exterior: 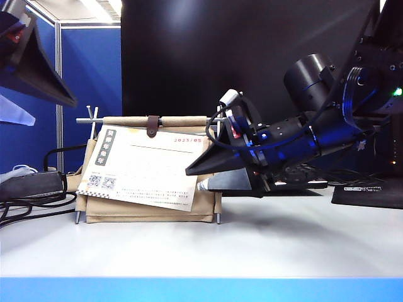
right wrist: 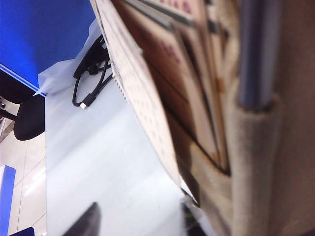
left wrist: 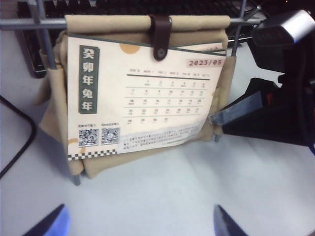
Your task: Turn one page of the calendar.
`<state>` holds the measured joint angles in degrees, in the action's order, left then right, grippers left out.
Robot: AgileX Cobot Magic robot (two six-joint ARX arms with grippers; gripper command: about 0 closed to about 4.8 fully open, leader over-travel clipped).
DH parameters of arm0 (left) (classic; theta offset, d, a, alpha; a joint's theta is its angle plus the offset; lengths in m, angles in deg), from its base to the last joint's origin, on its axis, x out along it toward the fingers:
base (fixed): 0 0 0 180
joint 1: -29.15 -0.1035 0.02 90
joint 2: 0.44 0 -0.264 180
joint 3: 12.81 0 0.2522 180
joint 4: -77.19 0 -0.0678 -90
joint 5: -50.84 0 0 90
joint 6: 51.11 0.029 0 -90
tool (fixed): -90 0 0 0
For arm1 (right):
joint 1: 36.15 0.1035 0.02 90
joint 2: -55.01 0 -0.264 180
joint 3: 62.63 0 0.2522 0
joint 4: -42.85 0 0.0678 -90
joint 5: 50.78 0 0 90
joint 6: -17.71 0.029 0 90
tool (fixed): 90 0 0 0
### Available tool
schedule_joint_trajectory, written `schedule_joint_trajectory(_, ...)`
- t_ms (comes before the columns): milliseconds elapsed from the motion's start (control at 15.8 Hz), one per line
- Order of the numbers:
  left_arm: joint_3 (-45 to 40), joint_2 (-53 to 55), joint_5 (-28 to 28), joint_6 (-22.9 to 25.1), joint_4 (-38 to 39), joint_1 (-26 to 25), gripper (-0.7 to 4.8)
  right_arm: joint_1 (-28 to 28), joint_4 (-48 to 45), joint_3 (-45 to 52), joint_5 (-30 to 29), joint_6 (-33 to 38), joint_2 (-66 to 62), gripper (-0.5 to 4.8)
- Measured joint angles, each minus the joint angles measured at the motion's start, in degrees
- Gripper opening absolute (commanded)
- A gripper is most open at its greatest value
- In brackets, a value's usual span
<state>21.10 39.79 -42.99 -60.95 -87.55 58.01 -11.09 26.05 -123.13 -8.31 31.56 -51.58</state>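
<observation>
Clearly the turn is only begun: the white rectangular card marked 2023/05 (exterior: 141,171) faces front in the beige canvas desk calendar on its thin silver rod frame (exterior: 151,211), left of centre in the exterior view, tilted with its lower right corner sagging and its right edge lifted off the cards behind. The right gripper (exterior: 217,175), a dark wedge reaching in from the right, sits at that lower right corner with its fingers parted; whether they pinch the card I cannot tell. The left gripper (left wrist: 138,223) hangs back at the bottom of its own view, fingers spread and empty, well apart from the calendar. Lifting the card out and moving it behind is all left, by my reading.
</observation>
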Motion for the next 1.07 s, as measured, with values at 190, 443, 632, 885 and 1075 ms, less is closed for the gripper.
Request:
schedule_joint_trajectory(190,0.0,0.0,0.0,0.0,0.0,0.0,3.82,0.0,-1.2,0.0,-0.5,0.8,0.0,2.13)
schedule_joint_trajectory(443,0.0,0.1,3.6,1.1,0.3,0.0,3.82,1.6,-6.4,-2.6,-1.1,5.0,0.2,2.13)
schedule_joint_trajectory(632,0.0,0.3,7.7,1.3,1.0,0.0,3.82,3.6,-6.0,-5.4,0.0,5.0,0.2,2.12)
schedule_joint_trajectory(885,0.9,0.9,10.8,5.0,1.1,0.0,4.77,0.3,4.5,-5.6,-2.4,-1.2,1.7,2.17)
schedule_joint_trajectory(1075,2.3,3.7,11.2,5.2,-0.3,-1.0,4.76,0.3,12.1,-3.9,-2.1,-6.8,5.2,2.17)
